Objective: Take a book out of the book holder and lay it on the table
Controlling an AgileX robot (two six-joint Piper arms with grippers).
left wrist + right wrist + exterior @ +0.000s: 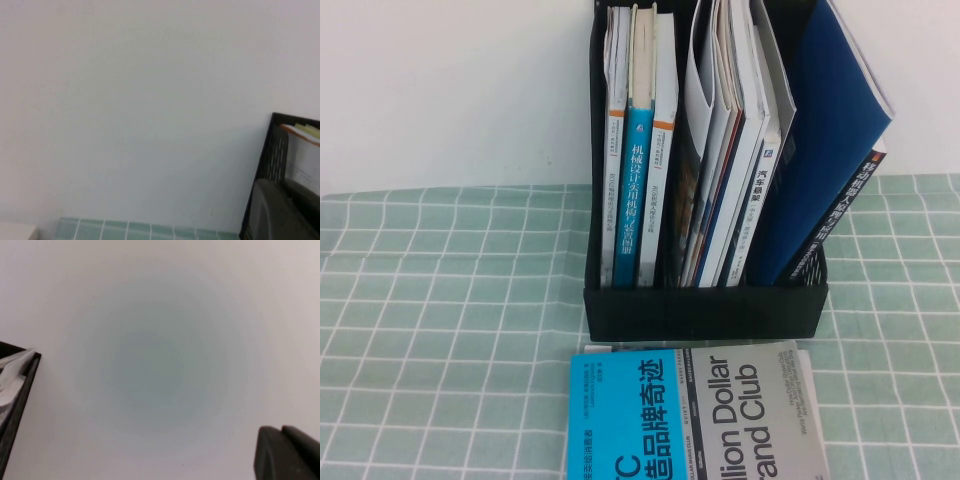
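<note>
Book [850, 205] stands tilted in book holder [705, 310] R-most slot, prob. nearer right gripper [287, 454]; left gripper [280, 212] at opp. side. Open/shut: both shut.

A cyan-and-grey paperback [695, 415] lies flat in front, with a royal-blue thin book [825, 150] leaning upright behind it.

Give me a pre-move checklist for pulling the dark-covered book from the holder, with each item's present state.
1. Book in the book holder, rightmost slot, leaning right: ok.
2. Book's top edge reachable: cannot tell; a blue book leans against it.
3. Free table to lay it on: ok at left; the cyan-and-grey book takes the front.
4. Left gripper near the holder's side: ok; shut and empty.
5. Right gripper faces the wall, holder at the view's edge: not ok for grasping.
</note>
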